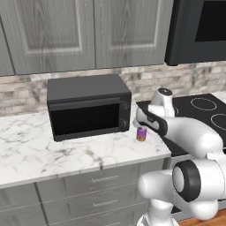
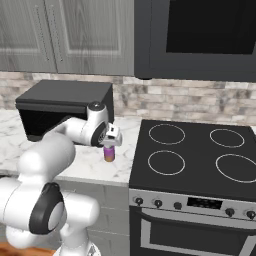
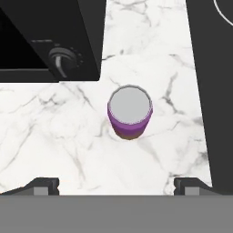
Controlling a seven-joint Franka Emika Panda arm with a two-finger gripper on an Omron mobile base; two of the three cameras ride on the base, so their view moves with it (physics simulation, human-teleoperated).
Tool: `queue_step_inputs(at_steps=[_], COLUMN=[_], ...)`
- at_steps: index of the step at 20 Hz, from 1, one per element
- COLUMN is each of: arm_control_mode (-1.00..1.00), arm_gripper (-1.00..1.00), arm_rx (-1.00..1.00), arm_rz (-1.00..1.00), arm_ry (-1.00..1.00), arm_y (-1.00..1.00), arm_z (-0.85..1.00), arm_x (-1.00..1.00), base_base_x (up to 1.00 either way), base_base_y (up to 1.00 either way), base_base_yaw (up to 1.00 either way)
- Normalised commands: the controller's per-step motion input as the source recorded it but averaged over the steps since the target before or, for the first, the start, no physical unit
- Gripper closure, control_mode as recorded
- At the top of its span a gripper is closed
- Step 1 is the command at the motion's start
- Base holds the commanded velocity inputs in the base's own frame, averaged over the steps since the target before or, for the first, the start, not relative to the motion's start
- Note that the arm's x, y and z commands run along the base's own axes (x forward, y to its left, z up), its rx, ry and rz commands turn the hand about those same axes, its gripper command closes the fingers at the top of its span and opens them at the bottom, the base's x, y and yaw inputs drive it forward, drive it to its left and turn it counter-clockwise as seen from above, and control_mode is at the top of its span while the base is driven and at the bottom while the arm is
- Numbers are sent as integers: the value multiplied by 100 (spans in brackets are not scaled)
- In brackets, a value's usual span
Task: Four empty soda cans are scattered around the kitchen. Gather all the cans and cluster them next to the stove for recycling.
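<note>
A pink-purple soda can (image 3: 129, 111) with a silver top stands upright on the marble counter, between the microwave and the stove (image 2: 195, 155). My gripper (image 3: 117, 186) hangs just above it, pointing down at a forward tilt and open, with its fingertips (image 3: 45, 185) set wide apart and nothing between them. From the base, the same can (image 1: 141, 133) (image 2: 109, 153) sits right under my hand (image 2: 112, 137), a short way left of the black cooktop (image 1: 203, 110).
A black microwave (image 1: 88, 108) stands on the counter (image 1: 53, 150) left of the can, its knob (image 3: 63, 61) close by. Grey cabinets and a dark hood (image 2: 200, 35) hang above. Drawers (image 1: 97, 190) run under the counter.
</note>
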Motion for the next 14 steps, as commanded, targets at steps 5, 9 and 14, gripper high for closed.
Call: queue_step_inputs(at_steps=[5,9,14], arm_control_mode=[-100,-100,-100], arm_gripper=[-100,-100,-100], arm_rx=[0,0,0], arm_rz=[0,0,0], arm_ry=[1,3,5], arm_y=[-3,-1,0], arm_z=[-8,-14,-16], arm_x=[10,15,19], base_base_x=[0,0,0], base_base_y=[0,0,0], base_base_yaw=[0,0,0])
